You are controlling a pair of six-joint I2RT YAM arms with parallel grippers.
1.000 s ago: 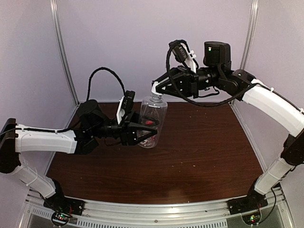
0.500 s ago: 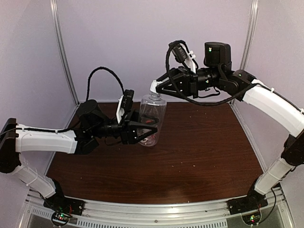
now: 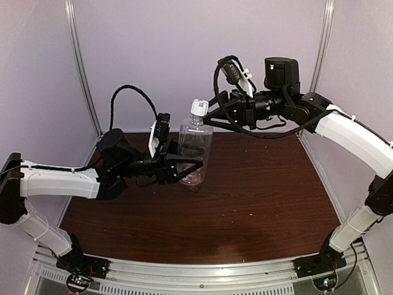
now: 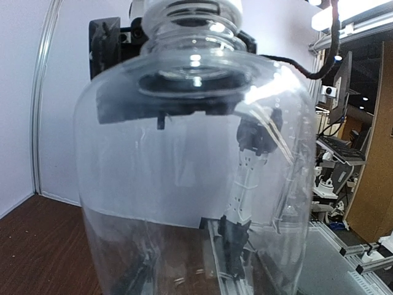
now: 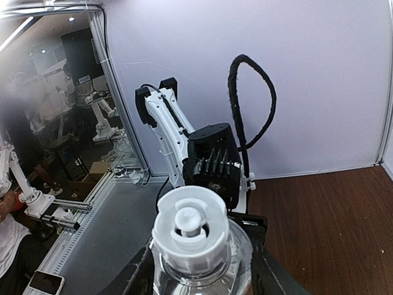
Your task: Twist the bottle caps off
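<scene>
A clear unlabelled bottle [image 3: 196, 146] stands upright over the table's back middle, with my left gripper [image 3: 186, 167] shut on its lower body from the left. In the left wrist view the bottle [image 4: 190, 160] fills the frame. Its white cap [image 3: 198, 107] sits on the neck. My right gripper [image 3: 207, 115] reaches in from the right at cap height and is open. In the right wrist view its fingers [image 5: 265, 273] stand apart on both sides of the neck, below the cap [image 5: 191, 232], without touching it.
The dark wooden table [image 3: 258, 196] is walled by lilac panels at the back and sides. The left arm's black cable [image 3: 132, 92] loops up to the left of the bottle. A metal rail [image 3: 202, 270] runs along the near edge.
My right gripper has opened and let go of the white cap. The bottle in my left gripper now sits a little higher, its cap uncovered.
</scene>
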